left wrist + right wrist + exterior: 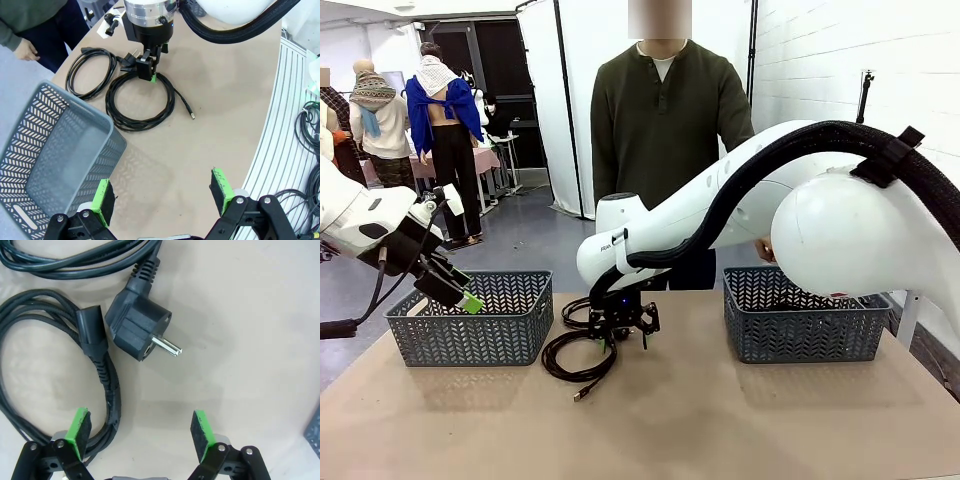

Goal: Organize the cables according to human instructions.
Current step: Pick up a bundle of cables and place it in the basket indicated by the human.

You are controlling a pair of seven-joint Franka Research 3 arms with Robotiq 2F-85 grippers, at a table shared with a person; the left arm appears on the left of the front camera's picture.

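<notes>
Right pincer (pixel 140 427) hangs released over the cables (pixel 107 375), left pincer (pixel 162 192) released near a grey basket (pixel 75 102)

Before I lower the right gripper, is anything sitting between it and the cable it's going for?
Nothing visible does. The right gripper hangs open just above the cables. One black cable runs beside one of its fingers, and a plug lies on the bare table just ahead, with nothing over either.

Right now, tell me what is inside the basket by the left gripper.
The basket has a bare floor in the left wrist view, nothing lying on it. Its near end runs off the picture, partly behind the left gripper, so unseen.
</notes>
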